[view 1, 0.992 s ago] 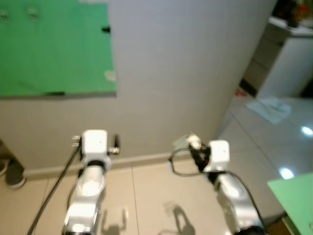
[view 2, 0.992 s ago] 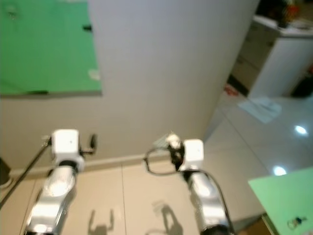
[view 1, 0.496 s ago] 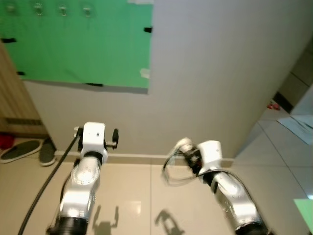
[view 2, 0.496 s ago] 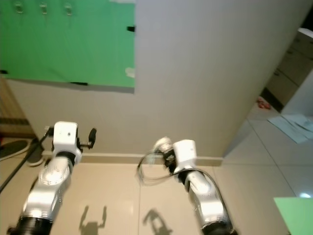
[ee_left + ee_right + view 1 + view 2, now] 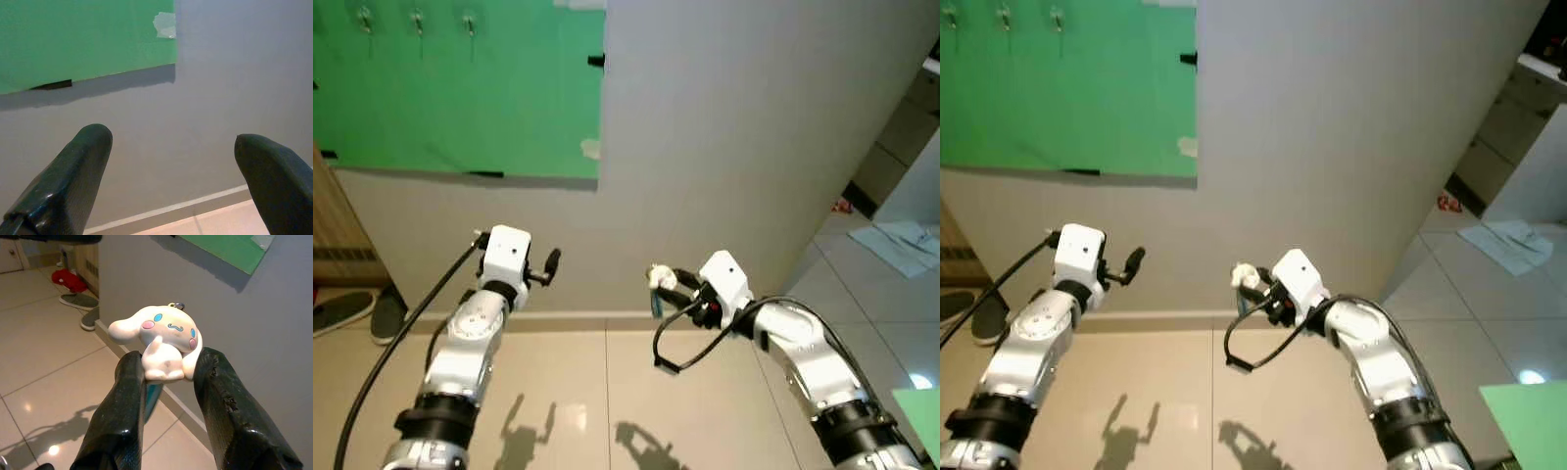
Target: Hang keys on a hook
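I have the right gripper [image 5: 166, 382] clamped on the white rubber puppy-shaped keychain charm [image 5: 159, 340], its two black fingers [image 5: 120, 421] pinching the figure's lower body so the head and small metal ring stand proud above the tips; I judge that grip leaves the ring free to slip over a hook. Something teal hangs below the charm, likely the keys, too hidden to tell. The arm is held out at mid height in front of the pale grey wall [image 5: 744, 127], well below the target. The small metal hooks [image 5: 416, 20] sit in a row along the top of the green paper sheet taped to the wall [image 5: 460, 98], up and to my left. The left gripper [image 5: 171, 176] is spread wide and holds nothing, kept raised beside it and clear of the keys
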Controlling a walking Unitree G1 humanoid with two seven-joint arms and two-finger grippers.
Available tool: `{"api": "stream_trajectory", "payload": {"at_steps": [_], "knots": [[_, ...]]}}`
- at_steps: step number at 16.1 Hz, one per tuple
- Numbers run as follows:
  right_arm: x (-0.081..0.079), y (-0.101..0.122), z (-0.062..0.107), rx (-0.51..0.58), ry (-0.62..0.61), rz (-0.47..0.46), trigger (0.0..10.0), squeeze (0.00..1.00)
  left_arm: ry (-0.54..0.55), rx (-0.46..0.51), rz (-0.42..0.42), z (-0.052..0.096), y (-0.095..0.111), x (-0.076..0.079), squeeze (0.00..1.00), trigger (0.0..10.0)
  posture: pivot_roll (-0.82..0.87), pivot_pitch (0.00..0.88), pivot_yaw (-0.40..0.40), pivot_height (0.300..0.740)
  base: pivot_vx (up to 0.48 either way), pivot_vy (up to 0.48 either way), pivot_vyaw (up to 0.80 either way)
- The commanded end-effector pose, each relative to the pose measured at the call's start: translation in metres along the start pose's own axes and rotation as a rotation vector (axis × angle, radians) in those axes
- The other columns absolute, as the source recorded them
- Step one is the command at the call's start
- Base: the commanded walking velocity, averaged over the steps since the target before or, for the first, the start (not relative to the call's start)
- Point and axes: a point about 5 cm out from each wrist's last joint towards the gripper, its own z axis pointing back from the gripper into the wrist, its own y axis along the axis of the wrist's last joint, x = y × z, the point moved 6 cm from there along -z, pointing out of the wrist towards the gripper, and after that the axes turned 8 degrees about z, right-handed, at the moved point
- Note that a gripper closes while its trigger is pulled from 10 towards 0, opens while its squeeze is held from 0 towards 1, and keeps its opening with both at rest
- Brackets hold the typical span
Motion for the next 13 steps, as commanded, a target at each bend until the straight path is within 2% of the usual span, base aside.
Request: {"api": "stream_trajectory", "payload": {"at_steps": [1, 3, 4, 6, 7, 8, 10, 11, 13], "knots": [[0.000, -0.002, 0.002, 0.000, 0.009, 0.002, 0.0, 0.00, -0.026, 0.008, 0.011, 0.001, -0.001, 0.007, 0.00, 10.0, 0.01, 0.000, -0.064, 0.740, 0.000, 0.000, 0.74], [-0.001, 0.001, 0.004, -0.043, 0.093, 0.125, 0.0, 0.00, -0.097, 0.010, -0.004, 0.001, -0.003, 0.017, 0.00, 10.0, 0.01, 0.000, -0.058, 0.740, 0.000, 0.000, 0.67], [0.002, 0.003, 0.005, -0.047, 0.098, 0.141, 0.0, 0.00, -0.118, 0.009, -0.013, 0.001, -0.002, 0.019, 0.00, 10.0, 0.01, 0.000, -0.058, 0.740, 0.000, 0.000, 0.65], [0.012, 0.010, 0.010, -0.063, 0.148, 0.180, 0.0, 0.00, -0.374, -0.007, -0.121, 0.007, -0.001, 0.049, 0.00, 10.0, 0.01, 0.000, -0.064, 0.740, 0.000, 0.000, 0.32], [0.016, 0.016, 0.012, -0.054, 0.157, 0.201, 0.0, 0.00, -0.432, -0.004, -0.144, 0.009, 0.003, 0.052, 0.00, 10.0, 0.01, 0.000, -0.066, 0.740, 0.000, 0.000, 0.00], [0.020, 0.021, 0.013, -0.046, 0.170, 0.210, 0.0, 0.00, -0.493, 0.002, -0.133, 0.010, 0.011, 0.054, 0.00, 10.0, 0.01, 0.000, -0.067, 0.740, 0.000, 0.000, 0.00], [0.025, 0.032, 0.012, -0.043, 0.217, 0.240, 0.0, 0.00, -0.577, 0.050, -0.193, 0.008, 0.028, 0.056, 0.00, 10.0, 0.00, 0.000, -0.075, 0.740, 0.000, 0.000, 0.00], [0.025, 0.036, 0.011, -0.046, 0.242, 0.247, 0.0, 0.00, -0.633, 0.062, -0.221, 0.008, 0.033, 0.061, 0.00, 10.0, 0.00, 0.000, -0.078, 0.740, 0.000, 0.000, 0.00], [0.024, 0.037, 0.010, -0.052, 0.262, 0.259, 0.0, 0.00, -0.687, 0.070, -0.224, 0.010, 0.037, 0.067, 0.00, 10.0, 0.00, 0.000, -0.080, 0.740, 0.000, 0.000, 0.00]]}}
